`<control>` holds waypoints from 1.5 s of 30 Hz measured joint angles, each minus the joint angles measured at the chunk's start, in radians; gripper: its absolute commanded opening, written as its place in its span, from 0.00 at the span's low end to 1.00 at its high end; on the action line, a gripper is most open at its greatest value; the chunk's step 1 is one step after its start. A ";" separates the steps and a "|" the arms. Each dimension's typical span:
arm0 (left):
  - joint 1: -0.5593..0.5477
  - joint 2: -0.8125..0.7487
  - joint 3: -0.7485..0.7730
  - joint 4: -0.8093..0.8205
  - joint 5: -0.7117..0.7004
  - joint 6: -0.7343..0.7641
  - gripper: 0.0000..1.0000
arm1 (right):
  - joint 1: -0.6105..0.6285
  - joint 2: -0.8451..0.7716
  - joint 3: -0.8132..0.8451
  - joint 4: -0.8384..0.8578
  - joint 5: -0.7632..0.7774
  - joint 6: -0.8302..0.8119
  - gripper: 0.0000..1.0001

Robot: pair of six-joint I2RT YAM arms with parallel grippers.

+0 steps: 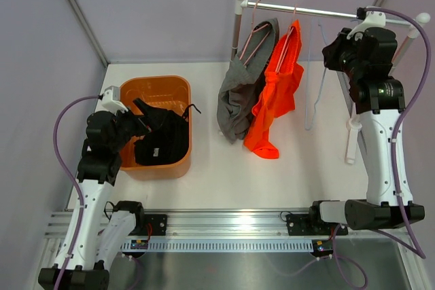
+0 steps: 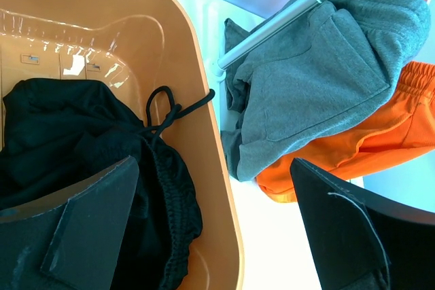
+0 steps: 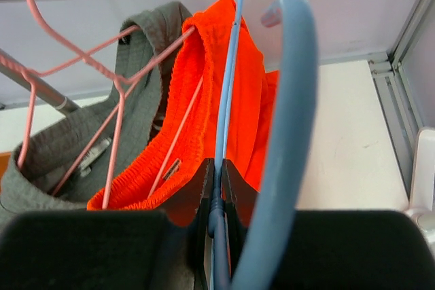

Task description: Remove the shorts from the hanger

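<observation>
Grey shorts (image 1: 234, 100) and orange shorts (image 1: 279, 93), waistbands up, legs down; left jaws apart, right jaws gripping blue hanger (image 3: 293, 120)

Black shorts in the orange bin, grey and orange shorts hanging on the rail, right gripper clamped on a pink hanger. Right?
Not quite. The right gripper is clamped on the blue hanger, not a pink one, as the right wrist view shows. Rest holds: black shorts in the orange bin, grey shorts and orange shorts on the rail.
</observation>
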 measured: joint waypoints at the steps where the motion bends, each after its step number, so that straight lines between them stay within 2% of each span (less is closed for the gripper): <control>1: 0.000 0.003 0.003 -0.002 0.000 0.003 0.99 | 0.000 0.013 0.027 -0.012 0.008 0.004 0.00; 11: 0.000 0.028 0.031 -0.032 0.008 0.042 0.99 | 0.000 0.179 0.301 -0.099 0.085 0.029 0.00; 28: 0.000 0.040 0.063 -0.053 0.013 0.079 0.99 | -0.001 0.367 0.434 -0.156 0.163 0.043 0.00; 33: 0.000 0.041 0.063 -0.053 0.013 0.079 0.99 | -0.002 0.401 0.431 -0.161 0.184 0.040 0.00; 38: 0.000 0.049 0.063 -0.053 0.014 0.085 0.99 | -0.006 0.395 0.360 -0.145 0.201 0.040 0.00; 45: 0.000 0.053 0.062 -0.053 0.014 0.089 0.99 | -0.007 0.319 0.237 -0.059 0.216 0.039 0.00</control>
